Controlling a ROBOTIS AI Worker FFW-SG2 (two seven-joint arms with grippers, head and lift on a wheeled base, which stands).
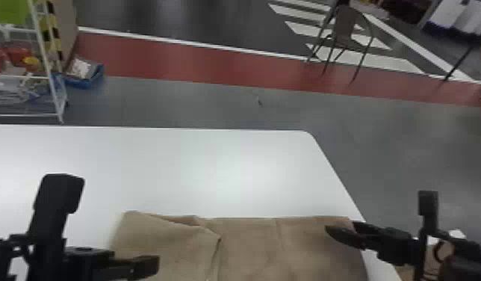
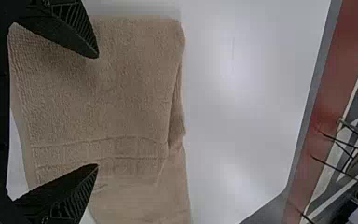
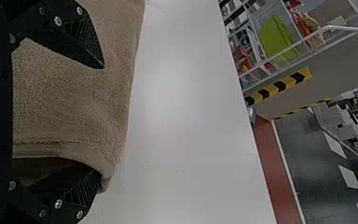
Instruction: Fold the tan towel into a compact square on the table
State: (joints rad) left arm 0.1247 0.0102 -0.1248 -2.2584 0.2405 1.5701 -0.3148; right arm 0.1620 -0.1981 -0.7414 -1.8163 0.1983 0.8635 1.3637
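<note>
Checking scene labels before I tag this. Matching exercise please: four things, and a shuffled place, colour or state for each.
1. towel
2. table
3. left tool
4. right tool

A. open, at the cloth's right end
B. white
C. open, over the folded-over left part
D. tan, left part folded over

Pairs: 1-D, 2-B, 3-C, 4-A

Towel (image 1: 251, 243) partly beyond head view's bottom edge
</note>
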